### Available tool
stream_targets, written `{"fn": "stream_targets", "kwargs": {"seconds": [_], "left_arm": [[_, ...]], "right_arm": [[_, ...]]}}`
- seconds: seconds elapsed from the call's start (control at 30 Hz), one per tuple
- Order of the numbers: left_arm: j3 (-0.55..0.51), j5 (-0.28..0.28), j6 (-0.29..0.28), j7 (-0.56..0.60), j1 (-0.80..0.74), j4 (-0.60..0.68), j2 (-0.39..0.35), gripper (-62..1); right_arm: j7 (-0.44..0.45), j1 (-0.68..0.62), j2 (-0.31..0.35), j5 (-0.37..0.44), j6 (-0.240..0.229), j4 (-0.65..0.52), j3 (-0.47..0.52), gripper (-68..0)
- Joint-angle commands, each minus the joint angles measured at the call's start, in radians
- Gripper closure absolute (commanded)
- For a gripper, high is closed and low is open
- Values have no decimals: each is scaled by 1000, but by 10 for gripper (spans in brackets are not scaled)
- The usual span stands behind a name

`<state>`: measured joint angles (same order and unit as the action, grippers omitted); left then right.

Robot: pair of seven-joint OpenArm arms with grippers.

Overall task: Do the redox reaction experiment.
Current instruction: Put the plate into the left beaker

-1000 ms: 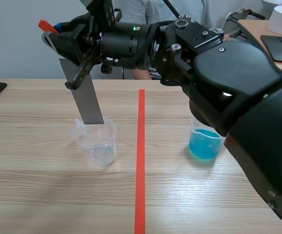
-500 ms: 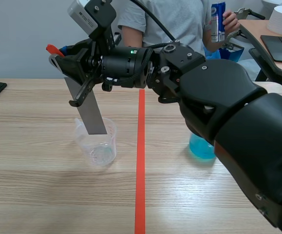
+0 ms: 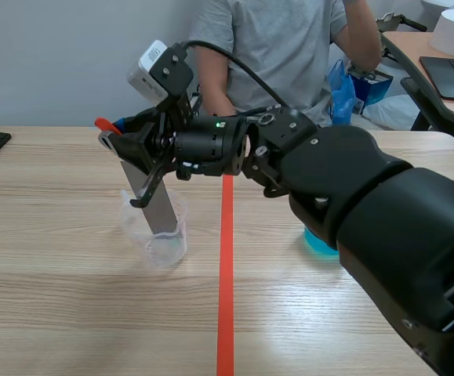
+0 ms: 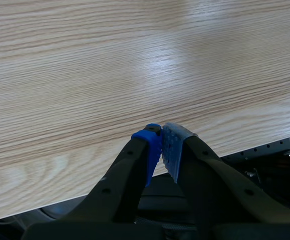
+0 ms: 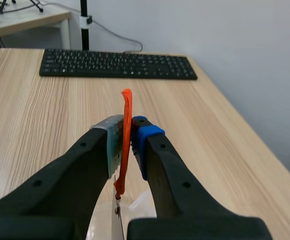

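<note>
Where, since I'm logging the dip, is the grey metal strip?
Scene view: the grey metal strip leans left of the red tape line, gripped by the right pincer, its lower end inside the clear cup.

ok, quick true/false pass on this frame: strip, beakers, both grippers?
1. The right gripper is shut on the metal strip. True.
2. The metal strip's lower end is inside the clear beaker. True.
3. The left gripper holds a beaker. False: it is shut on nothing, over bare table.
4. The blue-liquid beaker stands on the clear beaker's side of the red tape line. False: it stands across the line.
5. The clear beaker lies tipped over. False: it stands upright.
</note>
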<state>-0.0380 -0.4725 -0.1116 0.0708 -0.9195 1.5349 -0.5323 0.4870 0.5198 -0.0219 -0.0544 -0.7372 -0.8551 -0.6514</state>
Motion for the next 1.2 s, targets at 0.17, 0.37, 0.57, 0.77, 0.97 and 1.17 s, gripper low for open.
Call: {"fn": "stream_targets", "kwargs": {"seconds": [0.17,0.37,0.57,0.77,0.97,1.17], "left_arm": [[1,-2,7,7,-3,9,0,-43],[1,-2,21,7,-3,9,0,-43],[1,-2,21,7,-3,9,0,-43],[1,-2,21,7,-3,9,0,-43],[1,-2,21,7,-3,9,0,-43],[1,-2,21,7,-3,9,0,-43]], "right_arm": [[53,27,-20,-64,21,26,0,-15],[51,26,-20,-117,42,26,0,-15],[39,26,-20,-172,41,26,0,-97],[52,26,-23,-182,-8,24,-7,-176],[84,24,-23,-182,-8,18,-75,-424],[133,23,-32,-182,-8,18,-138,-679]]}}
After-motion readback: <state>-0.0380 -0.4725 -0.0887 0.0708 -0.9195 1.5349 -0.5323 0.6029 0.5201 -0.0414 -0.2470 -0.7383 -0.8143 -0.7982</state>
